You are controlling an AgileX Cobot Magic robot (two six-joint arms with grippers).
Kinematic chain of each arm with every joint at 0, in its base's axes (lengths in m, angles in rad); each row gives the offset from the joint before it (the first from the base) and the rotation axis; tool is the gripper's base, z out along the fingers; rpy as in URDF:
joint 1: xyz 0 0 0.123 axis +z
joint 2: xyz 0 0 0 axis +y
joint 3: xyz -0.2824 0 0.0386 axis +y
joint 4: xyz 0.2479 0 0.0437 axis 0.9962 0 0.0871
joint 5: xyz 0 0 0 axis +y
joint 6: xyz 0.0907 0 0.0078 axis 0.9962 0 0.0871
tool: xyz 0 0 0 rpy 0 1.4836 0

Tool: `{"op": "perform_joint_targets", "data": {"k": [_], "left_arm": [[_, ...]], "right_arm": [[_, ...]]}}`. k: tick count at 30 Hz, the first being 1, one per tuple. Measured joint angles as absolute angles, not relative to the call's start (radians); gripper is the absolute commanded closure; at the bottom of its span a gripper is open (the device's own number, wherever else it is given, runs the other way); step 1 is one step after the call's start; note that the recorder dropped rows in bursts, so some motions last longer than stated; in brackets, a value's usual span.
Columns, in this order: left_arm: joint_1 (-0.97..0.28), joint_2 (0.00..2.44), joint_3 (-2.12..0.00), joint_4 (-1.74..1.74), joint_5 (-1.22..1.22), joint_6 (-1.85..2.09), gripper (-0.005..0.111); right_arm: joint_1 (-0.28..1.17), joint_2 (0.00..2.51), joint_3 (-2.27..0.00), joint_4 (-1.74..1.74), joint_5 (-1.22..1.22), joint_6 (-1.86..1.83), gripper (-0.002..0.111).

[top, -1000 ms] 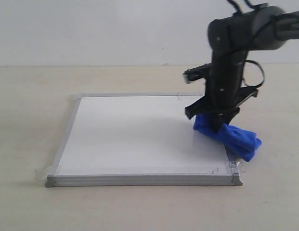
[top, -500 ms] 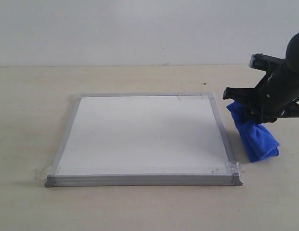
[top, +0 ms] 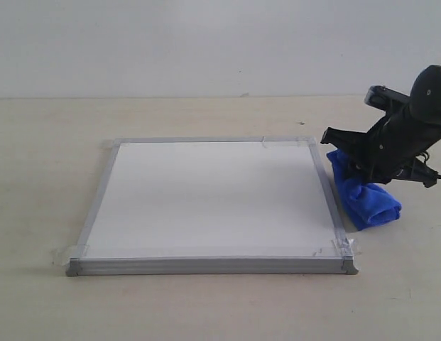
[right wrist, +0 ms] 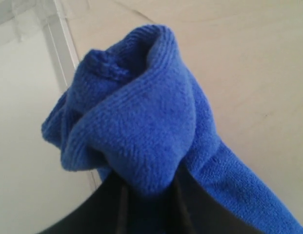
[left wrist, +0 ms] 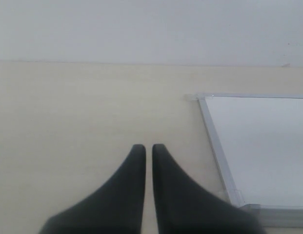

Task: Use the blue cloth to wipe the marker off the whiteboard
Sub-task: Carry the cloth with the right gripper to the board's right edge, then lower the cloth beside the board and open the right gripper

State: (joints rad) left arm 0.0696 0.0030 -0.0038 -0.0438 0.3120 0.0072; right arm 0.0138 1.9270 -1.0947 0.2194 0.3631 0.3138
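Visibly bunched blue cloth pinched in right gripper

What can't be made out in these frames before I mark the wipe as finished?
- Any marker traces on the whiteboard: exterior view, too small to tell.
- Fingertips of the right pincer: right wrist view, buried in the blue cloth.
- Most of the whiteboard: left wrist view, cut by the frame edge.
- Left pincer: outside the exterior view.

You see pale beige worktop, matte and plain, across lower part of exterior view. Behind it, your plain white wall meets worktop along straight horizontal seam. Small dark speck on seam, right of centre.
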Motion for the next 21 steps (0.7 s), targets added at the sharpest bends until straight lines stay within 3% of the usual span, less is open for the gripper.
{"op": "perform_joint_targets", "data": {"k": [4,9,11,16,21], "left_arm": [[0.070,0.003,-0.004,-0.044,0.312,0.007,0.102],[0.070,0.003,-0.004,-0.044,0.312,0.007,0.102],[0.070,0.003,-0.004,-0.044,0.312,0.007,0.102],[0.070,0.003,-0.004,-0.044,0.312,0.007,0.102],[0.070,0.003,-0.004,-0.044,0.312,0.007,0.102]], "right_arm": [[0.014,1.950,-1.095,0.221,0.346,0.284,0.083],[0.014,1.954,-1.095,0.223,0.335,0.250,0.031],[0.014,1.954,-1.095,0.223,0.326,0.245,0.021],[0.014,1.947,-1.124,0.225,0.377,0.177,0.023],[0.012,1.886,-1.187,0.225,0.467,0.106,0.034]]}}
